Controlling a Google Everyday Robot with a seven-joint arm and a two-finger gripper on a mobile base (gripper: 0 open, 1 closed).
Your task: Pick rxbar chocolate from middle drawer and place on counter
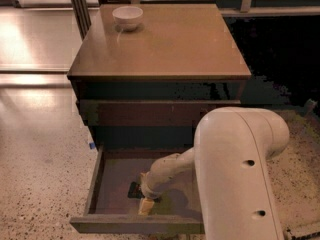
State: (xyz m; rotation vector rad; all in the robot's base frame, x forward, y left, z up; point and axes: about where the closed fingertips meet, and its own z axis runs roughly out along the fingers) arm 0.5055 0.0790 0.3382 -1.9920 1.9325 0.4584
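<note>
The middle drawer point(107, 184) is pulled out below the cabinet, and its grey-olive floor shows. The rxbar chocolate point(133, 190) lies flat on that floor, a small black bar, partly hidden by my arm. My gripper point(145, 204) is down inside the drawer, right over the bar's near right end, close to the drawer's front wall. My white arm point(235, 174) reaches in from the right and hides the drawer's right half. The counter point(165, 41) is the glossy tan-brown cabinet top above.
A white bowl point(127, 17) stands at the counter's far left corner. A closed drawer front point(150, 113) sits above the open drawer. Speckled floor point(40, 174) lies to the left. A dark post point(77, 4) stands behind the cabinet's left side.
</note>
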